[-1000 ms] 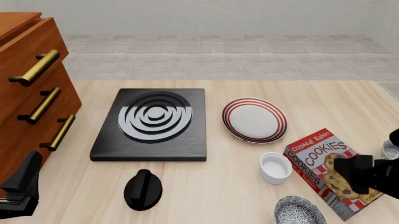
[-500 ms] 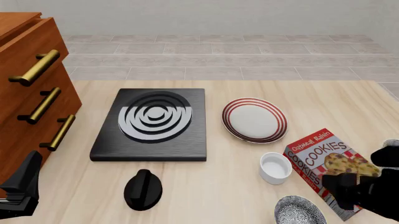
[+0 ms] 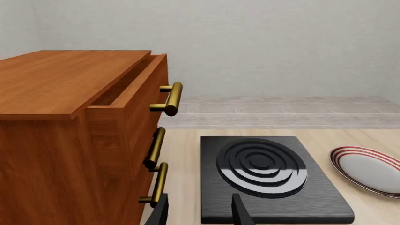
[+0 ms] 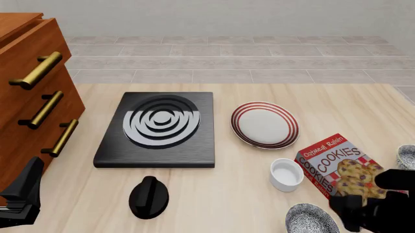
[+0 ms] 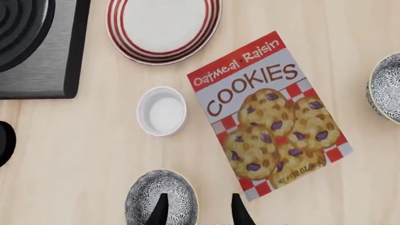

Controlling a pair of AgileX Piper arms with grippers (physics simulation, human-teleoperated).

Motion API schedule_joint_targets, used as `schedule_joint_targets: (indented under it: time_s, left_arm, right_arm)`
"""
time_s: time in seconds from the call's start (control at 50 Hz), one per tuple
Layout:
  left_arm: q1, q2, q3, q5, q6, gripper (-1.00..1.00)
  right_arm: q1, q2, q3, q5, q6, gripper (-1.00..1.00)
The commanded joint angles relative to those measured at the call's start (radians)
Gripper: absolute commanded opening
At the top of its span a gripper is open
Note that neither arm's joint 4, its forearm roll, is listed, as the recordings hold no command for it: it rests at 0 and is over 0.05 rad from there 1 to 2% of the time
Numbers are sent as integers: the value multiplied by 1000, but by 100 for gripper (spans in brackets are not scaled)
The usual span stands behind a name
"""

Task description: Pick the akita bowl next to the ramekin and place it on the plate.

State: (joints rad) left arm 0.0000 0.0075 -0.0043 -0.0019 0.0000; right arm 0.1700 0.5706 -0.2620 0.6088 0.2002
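Nothing of the task is done yet: the akita bowl [image 4: 312,219] sits on the counter [image 4: 246,194] at the near edge, just beside the ramekin [image 4: 286,174], and the plate [image 4: 265,124] beyond them is bare. What is left is the grasp, the lift, the carry past the ramekin and the set-down.

At far left stands a wooden drawer chest [image 4: 32,97] with brass handles. The left gripper [image 3: 198,213] rests low beside it, jaws parted with nothing between them, idle and well apart from the bowl. Next comes the black stove [image 4: 157,128] with its ringed burner, and a black knob [image 4: 148,196] nearer the arms. Then the plate, the ramekin and the bowl.

The right gripper [image 5: 196,208] hangs over the bowl's right-hand rim, jaws parted and empty, one finger over the bowl and the other outside it. It appears set for a rim pinch.

A cookie box [image 4: 342,172] lies flat just right of the ramekin and close to the bowl; it could crowd the outer finger. A second patterned bowl [image 4: 406,156] sits at far right, beyond the box.
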Motion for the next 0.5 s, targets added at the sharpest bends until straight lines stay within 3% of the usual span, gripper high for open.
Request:
schedule_joint_targets:
  time_s: [0.02,0.5]
  left_arm:
    - [0,0,0,0,0,100]
    - [0,0,0,0,0,100]
  right_arm:
    - [-7,6,46,-34,-1,100]
    - [5,43,129,-120,18,100]
